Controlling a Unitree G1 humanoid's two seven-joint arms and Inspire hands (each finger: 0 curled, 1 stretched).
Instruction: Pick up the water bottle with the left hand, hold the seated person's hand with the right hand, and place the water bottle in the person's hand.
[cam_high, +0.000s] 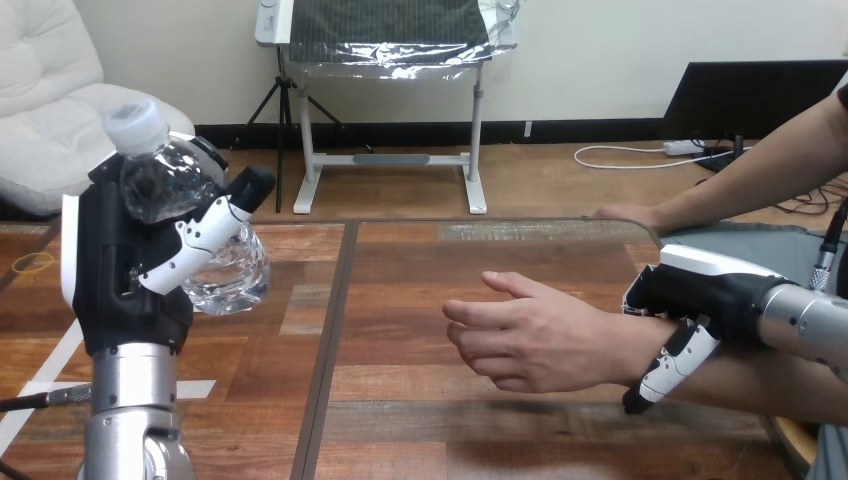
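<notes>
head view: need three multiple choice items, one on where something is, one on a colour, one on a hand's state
1. Where is the water bottle?
A) inside a box
B) on a plate
C) in the left hand, raised

2. What colour is the bottle's cap?
A) white
B) red
C) green

3. What is the right hand doing?
A) hanging open and free
B) gripping the person's wrist
C) holding the bottle

Answers:
1. C, since its fingers wrap the bottle up at the view's left.
2. A, since the cap is plainly white.
3. B, since its fingers curl down round the wrist.
</notes>
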